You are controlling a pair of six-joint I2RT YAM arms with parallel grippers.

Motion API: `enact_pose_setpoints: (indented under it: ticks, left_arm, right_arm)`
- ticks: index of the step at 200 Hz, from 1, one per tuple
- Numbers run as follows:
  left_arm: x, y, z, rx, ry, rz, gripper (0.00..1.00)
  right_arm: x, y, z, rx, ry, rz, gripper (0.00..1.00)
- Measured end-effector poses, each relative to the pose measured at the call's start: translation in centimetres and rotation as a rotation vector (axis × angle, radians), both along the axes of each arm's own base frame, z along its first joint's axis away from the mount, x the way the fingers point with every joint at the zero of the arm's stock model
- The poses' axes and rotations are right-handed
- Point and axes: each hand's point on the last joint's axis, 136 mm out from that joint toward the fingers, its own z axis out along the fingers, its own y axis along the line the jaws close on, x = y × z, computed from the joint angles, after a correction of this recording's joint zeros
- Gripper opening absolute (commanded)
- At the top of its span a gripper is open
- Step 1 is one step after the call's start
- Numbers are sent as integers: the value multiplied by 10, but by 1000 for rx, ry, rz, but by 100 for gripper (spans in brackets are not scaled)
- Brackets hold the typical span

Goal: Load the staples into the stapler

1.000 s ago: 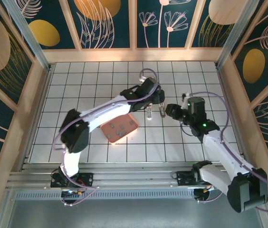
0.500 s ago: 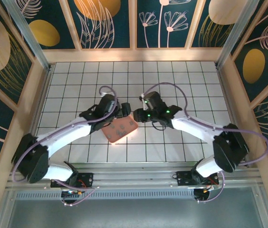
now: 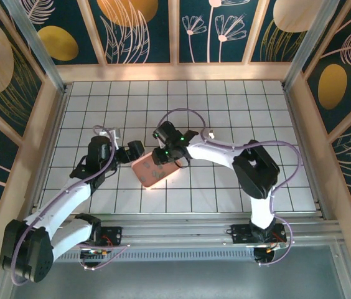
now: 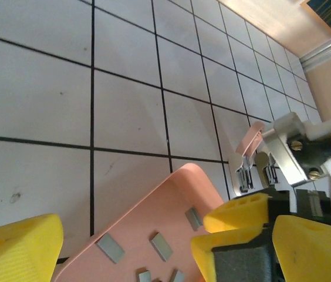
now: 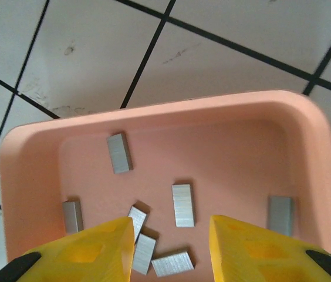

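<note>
**Top external view.** The pink tray [image 3: 139,173] lies on the white tiled floor [image 3: 225,106], left of centre. The right gripper [image 3: 164,161] reaches across from the right and hangs over the tray's far half. The left gripper [image 3: 132,151] sits just beside the tray's far-left corner. The staples [image 3: 155,169] read as small grey specks inside the tray.

**Left wrist view.** Left gripper [image 4: 165,252]: yellow fingers spread wide, with only the tray corner below them. It holds nothing. Several staples [image 4: 161,245] lie flat on the tray [image 4: 154,200]. Past the tray's right edge stands a small pinkish-white item with bright metal parts. It is judged to be the stapler [image 4: 250,138], with its lid raised. It is close against the right arm's hardware, and whether they touch cannot be told.

**Right wrist view.** Right gripper [image 5: 171,241]: jaws partly open and empty, directly above the tray [image 5: 171,108]. Seven staples [image 5: 183,205] lie loose on its floor, three bunched beside one fingertip and the others apart.

**Assessment.** Each strip is judged light, stiff and smooth, apt to skid on the tray or snap if squeezed hard. The lone middle strip offers the cleanest hold, taken across its long sides.
</note>
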Motion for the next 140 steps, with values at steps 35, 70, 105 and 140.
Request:
enact_pose_setpoints:
  ticks: [35,70,105,140]
  left_arm:
    - [-3,11,-10,-60,37,-3,92]
    - [-7,15,-18,-97,59,-2,92]
    - [-9,13,-19,-125,68,-21,92]
    - [-11,10,-23,-133,84,-37,92]
  right_arm:
    - [-3,11,-19,-57,39,18,39]
    - [-5,10,-33,-120,62,18,38]
    - [-3,10,-39,-147,71,14,36]
    - [-2,11,-45,-160,79,14,33]
